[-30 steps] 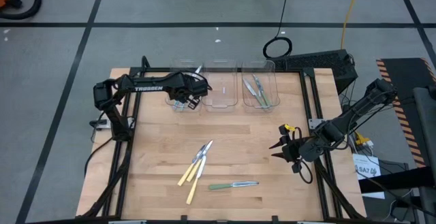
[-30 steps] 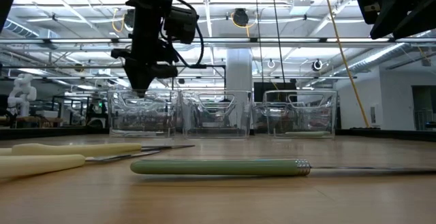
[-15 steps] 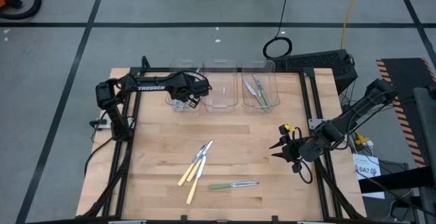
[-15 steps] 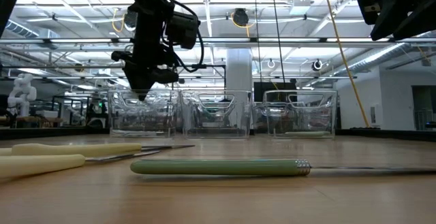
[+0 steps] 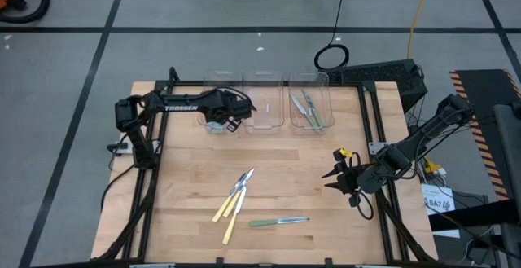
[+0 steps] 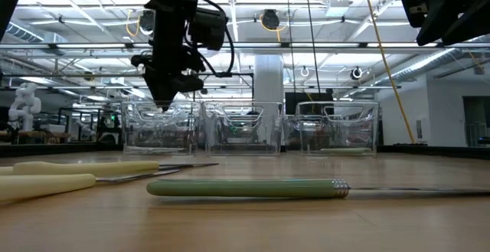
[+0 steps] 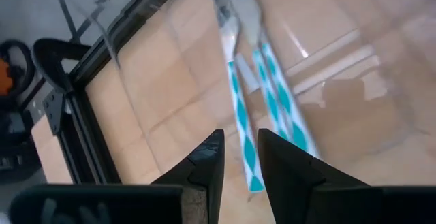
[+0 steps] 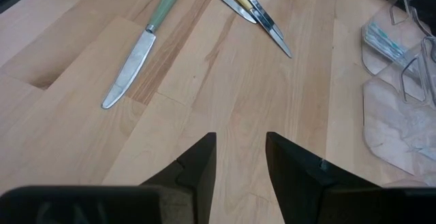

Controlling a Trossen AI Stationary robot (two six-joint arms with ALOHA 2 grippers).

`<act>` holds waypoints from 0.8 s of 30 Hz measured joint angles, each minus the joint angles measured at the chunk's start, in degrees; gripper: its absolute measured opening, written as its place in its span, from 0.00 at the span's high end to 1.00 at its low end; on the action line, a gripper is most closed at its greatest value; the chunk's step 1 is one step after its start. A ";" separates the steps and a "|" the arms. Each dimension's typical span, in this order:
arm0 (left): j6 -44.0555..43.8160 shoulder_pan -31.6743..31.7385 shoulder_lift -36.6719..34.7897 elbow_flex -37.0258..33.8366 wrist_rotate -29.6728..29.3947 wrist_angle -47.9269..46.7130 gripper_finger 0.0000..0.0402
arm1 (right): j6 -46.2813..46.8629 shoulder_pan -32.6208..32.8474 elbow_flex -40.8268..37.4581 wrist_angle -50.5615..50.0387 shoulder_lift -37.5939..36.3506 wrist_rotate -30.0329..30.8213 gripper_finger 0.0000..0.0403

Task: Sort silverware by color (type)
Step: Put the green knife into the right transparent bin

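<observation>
left gripper [image 5: 220, 121] at table's 11 o'clock over left bin [image 5: 221, 85], fingers slightly spread, empty, blue utensils [image 7: 262, 108] lying below | right gripper [image 5: 335, 177] parked at 3 o'clock, fingers apart, empty | green knife [image 5: 278, 220], yellow trio [image 5: 232, 199] unsorted at 6

White lettering "TROSSEN" runs along the left arm [image 5: 181, 107], just behind its fingers; a white paper sign at right also has lettering.

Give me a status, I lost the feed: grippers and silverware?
Left gripper open over left bin, blue-handled pieces inside. Right gripper open, empty, waiting at right edge. Green-handled knife, yellow-handled pieces unsorted.
</observation>
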 joint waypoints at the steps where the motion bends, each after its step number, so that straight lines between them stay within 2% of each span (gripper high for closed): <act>1: 0.01 -0.72 -0.11 0.29 -0.02 -0.05 0.75 | -0.08 0.00 0.00 0.02 0.00 0.00 0.70; 5: -2.31 -5.43 -0.39 1.96 -2.96 -0.34 0.75 | -0.13 0.00 0.00 0.01 0.00 0.00 0.70; 9: -9.63 -13.76 -2.25 2.18 -14.31 -0.75 0.75 | 0.36 0.00 0.00 0.00 0.00 0.00 0.70; 18: -20.17 -32.96 -2.62 2.11 -16.34 1.39 0.75 | 2.09 0.01 0.00 0.13 0.00 -0.09 0.70; 24: -26.49 -43.65 -2.60 2.11 -22.28 3.27 0.75 | 5.60 0.00 -0.02 1.41 0.00 -0.09 0.70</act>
